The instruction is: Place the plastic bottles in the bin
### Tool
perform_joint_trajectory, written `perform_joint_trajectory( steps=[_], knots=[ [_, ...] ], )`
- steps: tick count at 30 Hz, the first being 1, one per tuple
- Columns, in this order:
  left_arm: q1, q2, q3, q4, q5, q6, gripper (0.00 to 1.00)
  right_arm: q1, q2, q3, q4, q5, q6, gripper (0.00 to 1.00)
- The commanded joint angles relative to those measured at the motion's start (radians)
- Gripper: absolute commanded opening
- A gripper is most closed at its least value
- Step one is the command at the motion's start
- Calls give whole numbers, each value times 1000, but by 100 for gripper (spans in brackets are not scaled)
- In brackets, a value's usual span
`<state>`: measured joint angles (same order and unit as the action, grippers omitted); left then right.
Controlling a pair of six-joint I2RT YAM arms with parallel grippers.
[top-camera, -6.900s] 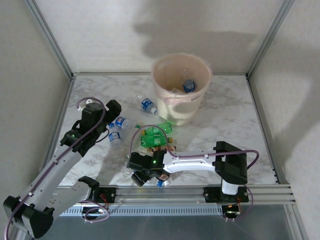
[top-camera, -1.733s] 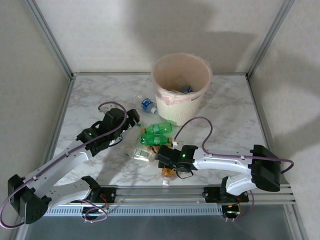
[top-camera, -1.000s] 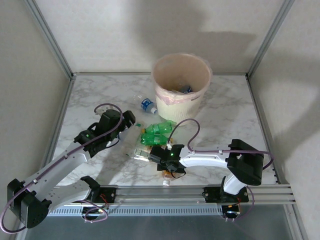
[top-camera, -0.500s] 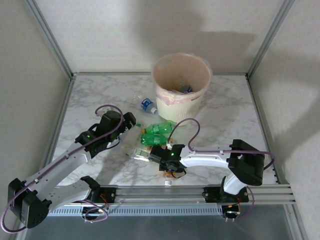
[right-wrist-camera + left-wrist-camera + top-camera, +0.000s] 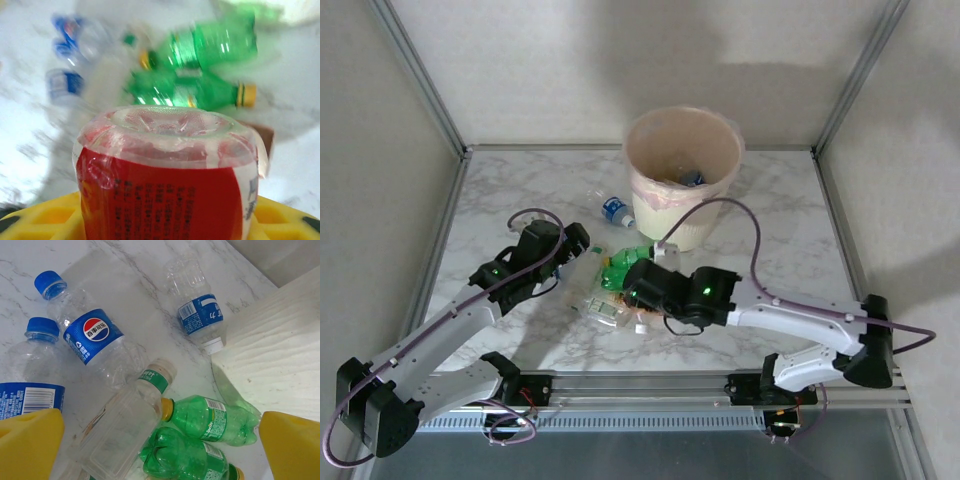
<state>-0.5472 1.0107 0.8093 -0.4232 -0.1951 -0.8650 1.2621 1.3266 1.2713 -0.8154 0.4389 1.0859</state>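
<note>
My right gripper (image 5: 165, 222) is shut on a red-labelled clear bottle (image 5: 167, 180), its base towards the camera, held above the pile. In the top view the right gripper (image 5: 638, 288) hangs over two green bottles (image 5: 628, 266) and a clear bottle (image 5: 600, 306). My left gripper (image 5: 578, 245) is open, well above the pile. Between its yellow fingers (image 5: 30, 445) lie a clear bottle with a green label (image 5: 122, 425) and two green Sprite bottles (image 5: 212, 420). Farther off lie blue-labelled bottles (image 5: 95, 332). The peach bin (image 5: 682, 175) with its pinkish liner stands behind, bottles inside.
One blue-labelled bottle (image 5: 613, 210) lies alone left of the bin. The bin's wall (image 5: 275, 355) stands close on the right in the left wrist view. Metal frame posts and grey walls close in the marble table (image 5: 780, 250) on three sides.
My right arm has risen from the table's front edge and swung over the pile with the red-labelled bottle in its jaws. The left arm has come down a little and moved to the right.
</note>
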Motion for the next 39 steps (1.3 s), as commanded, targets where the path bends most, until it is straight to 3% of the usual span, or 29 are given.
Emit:
perform_joint_trajectory(
  steps=[1, 6, 11, 15, 21, 32, 36, 39],
  knots=[
    [11, 9, 19, 11, -9, -14, 100, -89, -27, 130, -37, 102, -144, 53],
    [10, 13, 18, 18, 10, -17, 99, -257, -13, 380, -2, 87, -345, 55],
    [12, 13, 19, 15, 11, -19, 100, -500, 62, 600, 25, -5, -488, 55],
    [15, 18, 31, 13, 8, -14, 100, -652, 151, 710, 50, -105, -527, 56],
    [27, 35, 46, 18, 15, -2, 100, -796, 264, 757, 88, -212, -537, 55],
    [62, 96, 116, 45, 28, 30, 100, -858, 339, 680, 127, -274, -551, 61],
    [70, 118, 132, 53, 35, 35, 100, -862, 345, 681, 118, -260, -560, 78],
    [80, 139, 156, 47, 33, 45, 100, -864, 337, 687, 113, -250, -567, 84]
  ],
)
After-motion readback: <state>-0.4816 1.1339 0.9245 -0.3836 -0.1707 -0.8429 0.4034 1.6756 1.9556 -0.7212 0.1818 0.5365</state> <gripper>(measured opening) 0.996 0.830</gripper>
